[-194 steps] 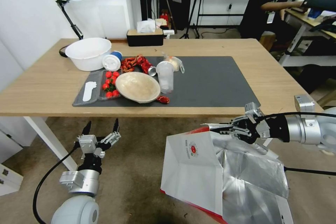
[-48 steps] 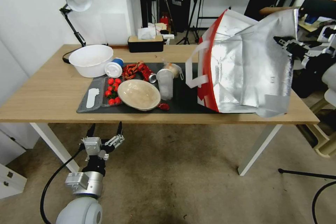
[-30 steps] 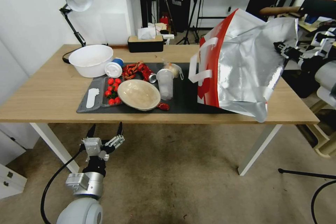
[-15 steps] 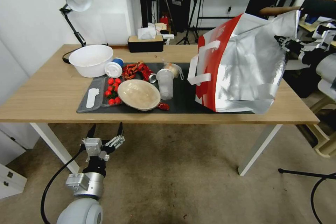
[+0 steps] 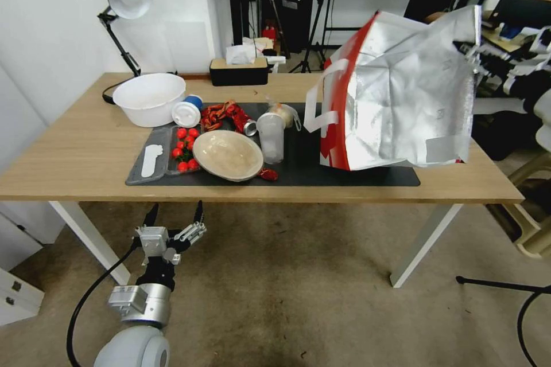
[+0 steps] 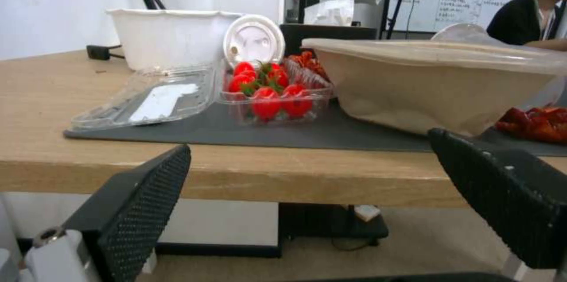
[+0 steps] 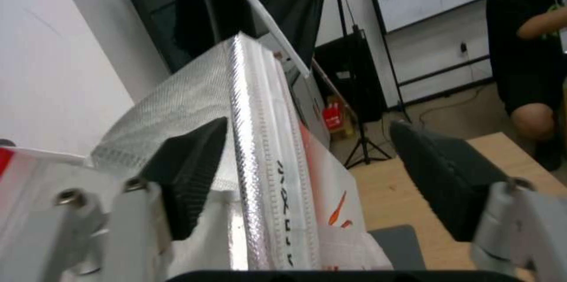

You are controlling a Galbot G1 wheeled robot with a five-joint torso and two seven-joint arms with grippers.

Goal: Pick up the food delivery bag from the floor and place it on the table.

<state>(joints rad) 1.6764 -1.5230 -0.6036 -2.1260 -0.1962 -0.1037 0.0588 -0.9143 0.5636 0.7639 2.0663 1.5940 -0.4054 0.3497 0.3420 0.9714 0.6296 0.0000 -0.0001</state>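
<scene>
- Standing upright on the table [image 5: 74, 149], the food delivery bag [image 5: 402, 97] had its lower red edge on the right end of the table's dark grey mat [image 5: 367, 175], foil side towards me, with a white strap handle [image 5: 321, 104] hanging on the side that faced the table's middle.
- My right gripper [image 5: 472, 53] was high above the table's right end, at the bag's top corner.
- From my right wrist, that claw [image 7: 307, 127] was spread wide: the bag's folded foil rim [image 7: 260, 140] ran between the two pads, close against one pad [image 7: 195, 171] and well clear of the other.
- My left gripper [image 5: 172, 223] hung below the table's front edge, over the floor [image 5: 298, 287], pads wide apart and holding nothing.
- From my left wrist, that claw [image 6: 310, 144] looked along the table's front edge at the cherry tomatoes [image 6: 269, 91] and the beige bowl [image 6: 437, 83] on the mat.
- On the table's left half sat a white bowl [image 5: 150, 97] and a plastic cup [image 5: 271, 136], apart from the bag.
</scene>
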